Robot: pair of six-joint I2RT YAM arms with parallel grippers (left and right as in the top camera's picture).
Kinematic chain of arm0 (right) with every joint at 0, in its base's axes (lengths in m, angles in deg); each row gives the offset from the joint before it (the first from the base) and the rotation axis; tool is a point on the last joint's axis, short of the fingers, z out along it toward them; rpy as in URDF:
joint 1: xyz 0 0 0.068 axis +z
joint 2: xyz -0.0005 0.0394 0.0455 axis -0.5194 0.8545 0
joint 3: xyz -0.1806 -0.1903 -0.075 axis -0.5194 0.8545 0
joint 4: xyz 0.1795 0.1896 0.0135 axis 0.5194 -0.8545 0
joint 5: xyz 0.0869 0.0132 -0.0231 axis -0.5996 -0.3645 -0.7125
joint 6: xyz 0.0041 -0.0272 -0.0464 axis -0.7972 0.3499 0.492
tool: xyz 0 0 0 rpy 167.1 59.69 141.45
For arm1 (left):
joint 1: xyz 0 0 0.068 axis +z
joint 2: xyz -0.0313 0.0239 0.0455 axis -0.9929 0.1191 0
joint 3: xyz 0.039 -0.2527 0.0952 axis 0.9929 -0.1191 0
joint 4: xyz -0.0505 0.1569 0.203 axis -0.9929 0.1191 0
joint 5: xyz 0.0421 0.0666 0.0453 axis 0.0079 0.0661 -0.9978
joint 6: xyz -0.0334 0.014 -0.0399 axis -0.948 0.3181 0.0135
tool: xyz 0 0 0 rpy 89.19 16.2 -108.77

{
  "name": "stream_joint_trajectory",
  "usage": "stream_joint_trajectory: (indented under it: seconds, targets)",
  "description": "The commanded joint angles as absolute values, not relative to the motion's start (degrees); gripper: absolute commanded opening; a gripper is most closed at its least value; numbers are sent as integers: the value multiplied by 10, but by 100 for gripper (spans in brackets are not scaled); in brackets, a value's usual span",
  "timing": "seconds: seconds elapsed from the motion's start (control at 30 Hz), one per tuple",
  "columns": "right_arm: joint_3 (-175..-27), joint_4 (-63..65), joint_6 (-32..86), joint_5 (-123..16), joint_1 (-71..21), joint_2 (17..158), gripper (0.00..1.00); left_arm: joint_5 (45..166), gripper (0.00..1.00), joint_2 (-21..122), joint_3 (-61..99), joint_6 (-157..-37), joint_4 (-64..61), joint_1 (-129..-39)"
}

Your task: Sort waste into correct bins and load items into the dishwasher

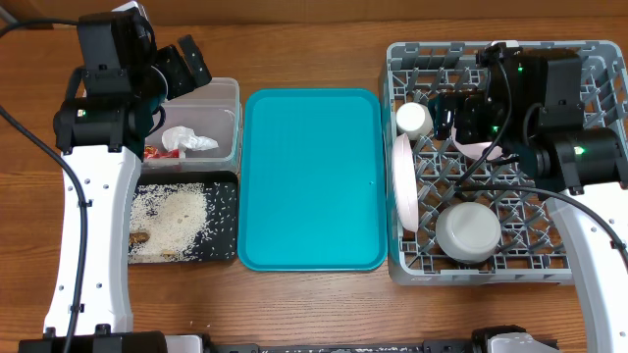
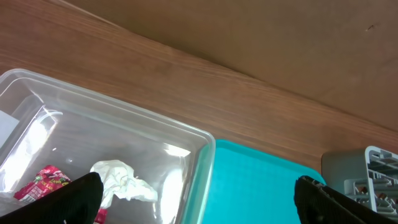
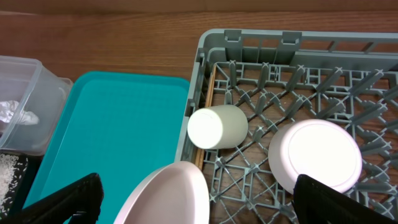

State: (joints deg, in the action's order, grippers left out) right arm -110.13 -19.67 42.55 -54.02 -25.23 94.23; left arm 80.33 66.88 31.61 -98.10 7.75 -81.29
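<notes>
Rack at 3 o'clock on table: cup is lodged at 10 o'clock, plate at 9, bowl at 6. Tissue and wrapper are kept in clear tub, 10 o'clock; rice in black tray, 8 o'clock. Left hand and right hand are spread wide, nothing grasped.

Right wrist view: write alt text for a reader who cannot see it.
A grey dish rack holds a white cup, a white bowl and a plate on edge. A teal tray lies to its left; open black fingers frame the bottom corners.
</notes>
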Motion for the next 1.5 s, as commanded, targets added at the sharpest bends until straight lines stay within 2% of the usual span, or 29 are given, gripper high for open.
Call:
stream_joint_trajectory:
  seconds: [0.0, 0.2, 0.63, 0.9, 1.1, 1.47]
  targets:
    - [-1112, -194, 425, -537, -251, 935, 100, 797, 100, 669, 321, -972, 76, -817]
    - [-1112, -194, 425, -537, -245, 879, 100, 797, 100, 669, 321, -972, 76, -817]
    - [-1110, -194, 425, -537, -245, 622, 100, 797, 100, 669, 321, -972, 76, -817]
    - [-1053, -189, 426, -514, -245, 487, 100, 797, 100, 669, 321, -972, 76, -817]
    - [-938, -140, 425, -516, -245, 373, 100, 797, 100, 669, 321, -972, 76, -817]
    - [-663, 92, 425, -516, -246, 210, 100, 797, 100, 669, 321, -972, 76, -817]
